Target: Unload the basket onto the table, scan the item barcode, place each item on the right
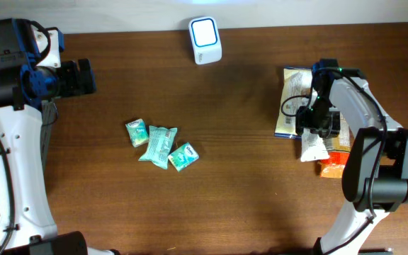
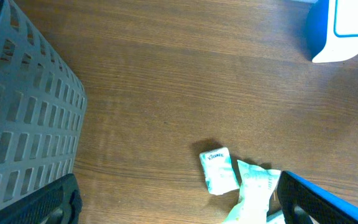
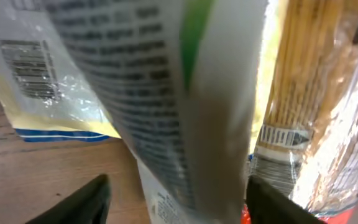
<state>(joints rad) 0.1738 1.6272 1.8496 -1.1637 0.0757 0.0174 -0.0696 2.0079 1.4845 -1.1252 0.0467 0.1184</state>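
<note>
Wood-grain table (image 1: 246, 184) holds crinkly teal packets (image 1: 160, 145), rounded white scanner (image 1: 205, 40).

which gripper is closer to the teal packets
Left. The left gripper hangs off to the left of the teal packets; the right gripper is farther off, over the package pile.

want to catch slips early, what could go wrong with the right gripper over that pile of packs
1. The right gripper stands open astride the white printed pack, which lies against the spaghetti bag and overlaps the yellow-edged bag; closing could pinch or drag a neighbour.
2. The grip would land on a thin edge, so the pack might slip or twist on the way to the scanner.
</note>
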